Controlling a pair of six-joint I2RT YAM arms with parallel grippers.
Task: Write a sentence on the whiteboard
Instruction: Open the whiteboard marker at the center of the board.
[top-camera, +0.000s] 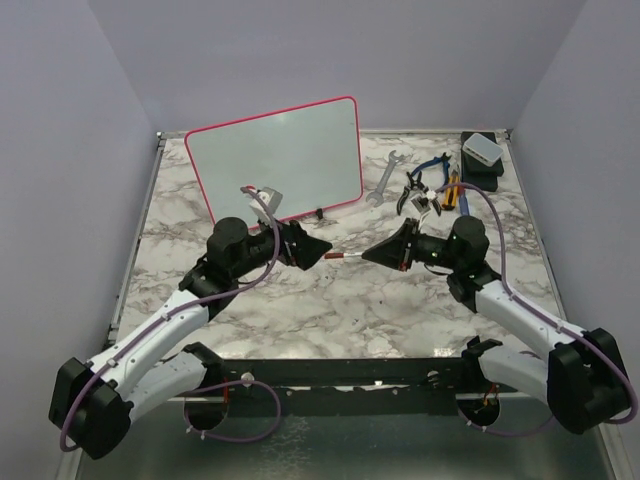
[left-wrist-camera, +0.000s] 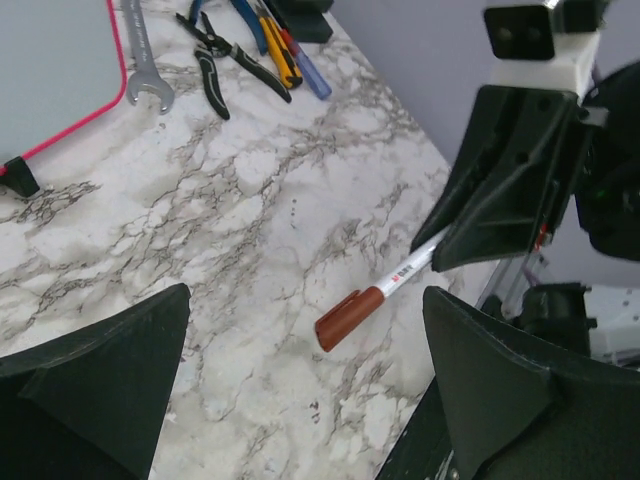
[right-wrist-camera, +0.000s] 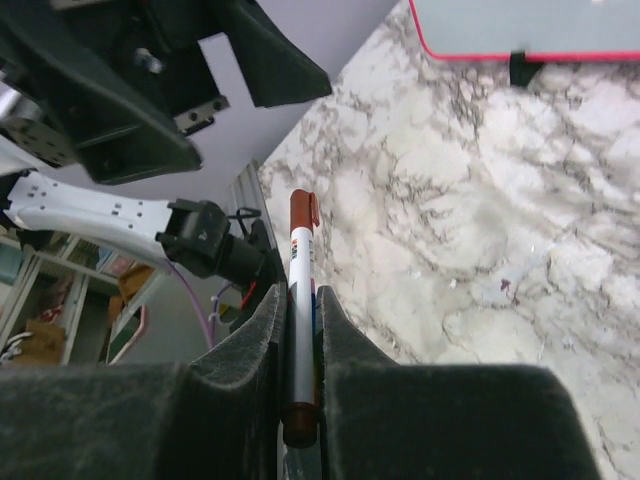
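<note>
Our right tool (right-wrist-camera: 297, 300) is clamped on the marker (right-wrist-camera: 303, 260), its two fingers pressed against the white barrel, with the brown cap sticking out beyond the fingertips. We see the marker held level above the surface (top-camera: 330, 310), cap end pointing towards our left tool (top-camera: 325, 252). That tool's jaws stand wide apart and grip nothing. From the left wrist view the cap sits near the gap between the spread fingers (left-wrist-camera: 110, 370) and touches neither of them.

Behind the left tool stands the whiteboard (top-camera: 275, 160), at the back left of the surface. It is propped up and leaning back on small black feet (top-camera: 318, 211), its red-pink frame running round a glossy pale face.

To the right of the board, well apart from both tools, we find a wrench (top-camera: 385, 178), black-handled pliers (top-camera: 415, 192), blue-handled pliers (top-camera: 435, 170) and a yellow-handled screwdriver (top-camera: 452, 190) lying close together. A pale box (top-camera: 482, 150) rests on a dark block near the back right corner.
</note>
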